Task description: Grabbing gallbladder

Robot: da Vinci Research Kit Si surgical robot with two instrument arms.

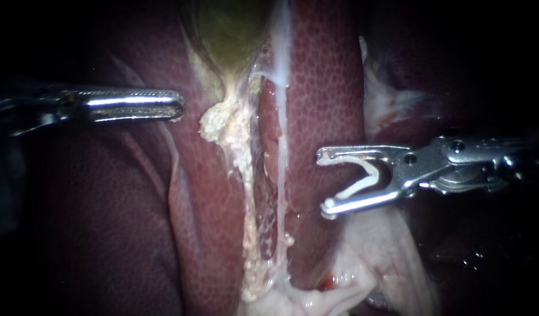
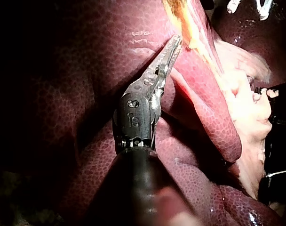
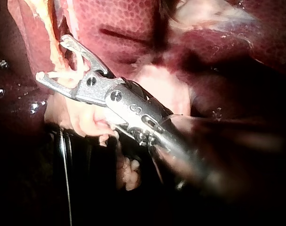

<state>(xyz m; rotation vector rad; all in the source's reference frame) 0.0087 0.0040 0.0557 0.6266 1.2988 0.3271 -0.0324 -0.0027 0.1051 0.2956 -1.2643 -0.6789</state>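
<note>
Free path, left instrument [image 1: 179,107] to gallbladder [image 1: 231,29], right instrument [image 1: 323,181] with clip [image 1: 357,188] opposite

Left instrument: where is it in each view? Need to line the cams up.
Endoscope view: left instrument enters from the left, jaws shut, tips just short of the pale crusty strip below the gallbladder.
Left wrist view: its own instrument, over the liver, tips beside that strip.
Right wrist view: not in it; only the right instrument, holding a white clip.
Shared landmark: the strip.

the gallbladder [image 1: 231,32], a dull green sac, narrows downward into pale ragged tissue between liver [image 1: 322,88] lobes.
</note>
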